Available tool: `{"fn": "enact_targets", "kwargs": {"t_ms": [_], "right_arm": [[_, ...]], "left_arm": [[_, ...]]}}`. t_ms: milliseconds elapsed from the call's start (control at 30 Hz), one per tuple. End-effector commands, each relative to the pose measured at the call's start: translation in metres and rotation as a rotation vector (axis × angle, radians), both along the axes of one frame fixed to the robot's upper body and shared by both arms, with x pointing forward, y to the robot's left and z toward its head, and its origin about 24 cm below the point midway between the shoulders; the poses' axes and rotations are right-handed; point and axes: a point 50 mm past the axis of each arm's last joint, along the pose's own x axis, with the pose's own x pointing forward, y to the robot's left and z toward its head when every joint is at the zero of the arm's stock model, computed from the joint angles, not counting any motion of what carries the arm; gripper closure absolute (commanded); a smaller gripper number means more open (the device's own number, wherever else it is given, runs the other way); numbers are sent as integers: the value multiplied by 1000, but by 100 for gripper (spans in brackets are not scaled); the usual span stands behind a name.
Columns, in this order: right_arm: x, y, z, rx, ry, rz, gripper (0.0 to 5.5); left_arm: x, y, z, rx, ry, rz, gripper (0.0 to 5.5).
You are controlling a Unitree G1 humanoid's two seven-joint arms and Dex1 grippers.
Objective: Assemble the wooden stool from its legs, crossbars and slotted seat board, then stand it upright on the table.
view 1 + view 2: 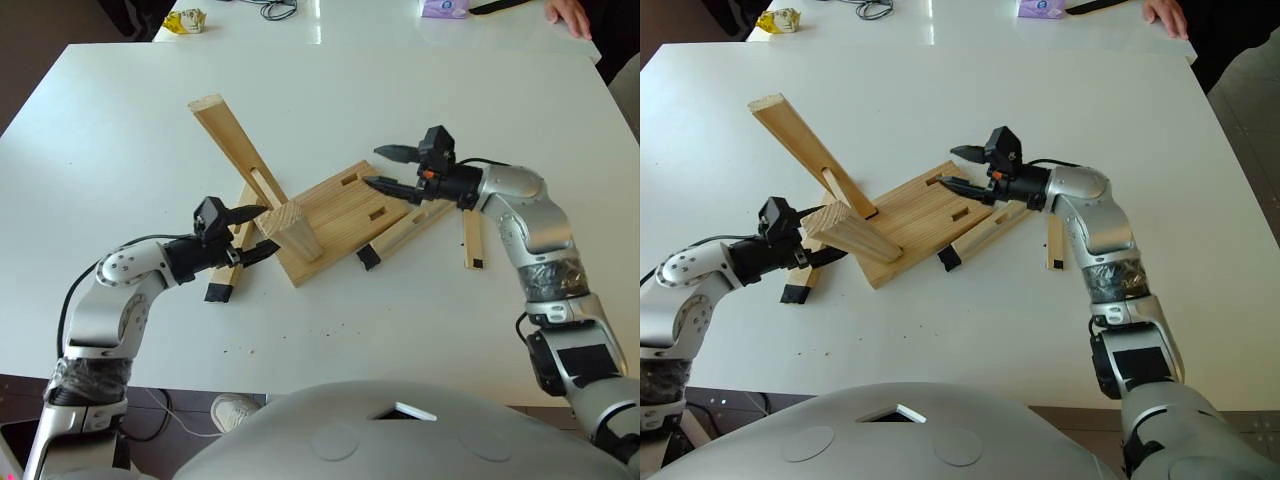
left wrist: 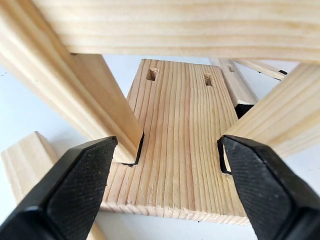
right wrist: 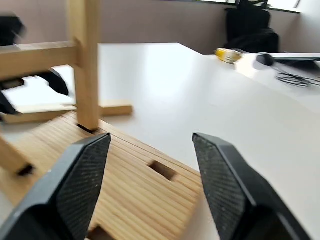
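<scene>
The seat board [image 1: 335, 205] lies flat on the counter [image 1: 330, 90], between the two claws. The right claw [image 1: 375, 167] hovers over the far corner of the board with its fingers apart and nothing between them. Directly under it are the empty slots [image 3: 161, 170]. Two slots at the other end of the board, near the left claw [image 1: 256, 231], are filled. One holds a long leaning leg [image 1: 235, 140] and the other a shorter leg [image 1: 298, 232], and a crossbar [image 2: 175, 25] seems to join them. The left claw is also apart, with both fingers on the near side of this pair, and I cannot tell if it touches the wood.

I judge that the coming move depends on the loose leg [image 1: 405, 230]. It lies just below the right claw, on the robot's side of it, partly under the board's edge. Its long axis runs slanting from the right wrist toward the robot. The right arm is clearly nearer to it. A short bar [image 1: 470, 240] lies behind the right claw, beside the forearm. Another loose piece [image 1: 228, 270] lies just under the left claw.
</scene>
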Motion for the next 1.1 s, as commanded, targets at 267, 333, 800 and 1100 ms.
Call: {"fn": "enact_targets", "kwargs": {"t_ms": [267, 333, 800, 1100], "right_arm": [[13, 2, -43, -277, -60, -42, 247], [11, 2, -47, -330, -55, -4, 247], [-25, 8, -50, -509, -46, 378, 247], [-46, 5, -52, -548, -13, 467, 247]], "left_arm": [[-36, -23, -5, 18, 91, -52, 159], [-31, -26, -12, 56, 103, -50, 159], [-8, -18, -41, 322, 127, -51, 159], [0, -3, -36, 355, 102, -39, 159]]}}
